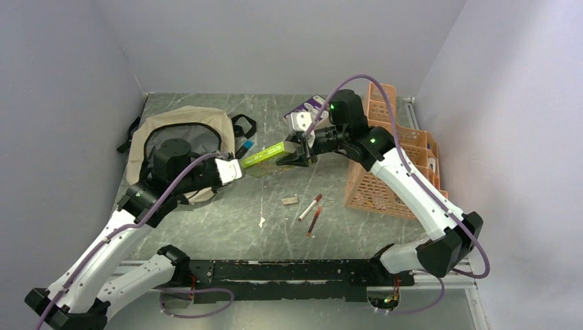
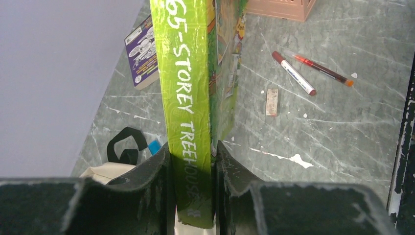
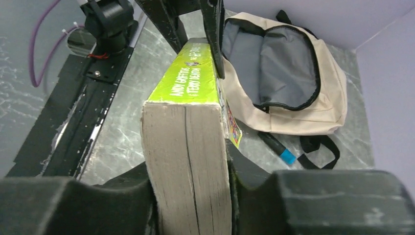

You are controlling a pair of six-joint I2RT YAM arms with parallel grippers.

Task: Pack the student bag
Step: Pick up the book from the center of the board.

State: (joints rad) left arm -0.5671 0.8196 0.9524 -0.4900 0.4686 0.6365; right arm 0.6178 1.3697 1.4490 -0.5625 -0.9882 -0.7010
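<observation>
The student bag (image 1: 180, 122) lies at the back left, a beige backpack with its zip open and grey lining (image 3: 279, 63) showing; my left arm covers part of it. A thick green book (image 1: 265, 157) is held in the air between both grippers, to the right of the bag. My left gripper (image 1: 240, 168) is shut on the book's spine end (image 2: 188, 98), with both fingers pressed on the covers. My right gripper (image 1: 297, 155) is shut on the other end, with the page edge (image 3: 188, 147) between its fingers.
An orange perforated organizer (image 1: 395, 158) stands at the right. A purple book (image 1: 309, 106) lies at the back. Two markers (image 1: 311, 206) and a small block (image 1: 289, 200) lie mid-table. A blue-capped marker (image 3: 279, 149) sits beside the bag's strap (image 3: 320, 147).
</observation>
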